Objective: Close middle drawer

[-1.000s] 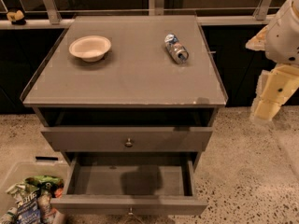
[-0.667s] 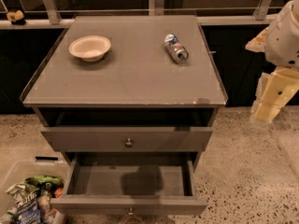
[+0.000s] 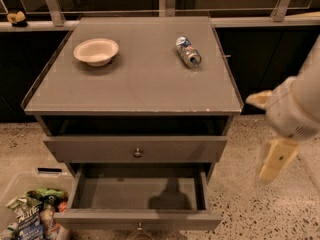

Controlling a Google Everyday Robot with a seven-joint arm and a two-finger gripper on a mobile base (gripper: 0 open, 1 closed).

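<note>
Since the earlier frame only the arm has moved: the gripper (image 3: 276,156) has dropped lower at the right edge of the view. It now sits beside the cabinet (image 3: 135,86), roughly level with the drawers. Cabinet, bowl, can and drawers are where they were.

Gripper is well off the cabinet's right side, over the speckled floor (image 3: 260,209), touching nothing. It is open.

The middle drawer (image 3: 139,196) is pulled far out toward the camera, at the bottom of the view. Its shallow grey box is fully exposed, with only a dark shadow on the drawer floor. Its low front sits near the frame's bottom edge, the tiny knob partly cut off there.

The top drawer (image 3: 137,149) above it has a taller front and a round knob. It stands slightly proud of the cabinet, with a dark gap between it and the top slab.

On top: a white bowl (image 3: 96,51) upright at back left, and a can (image 3: 188,51) lying on its side at back right. They are well apart.

A clear plastic bin (image 3: 27,211) of snack packets sits on the floor at lower left, just beside the open drawer's left corner.
</note>
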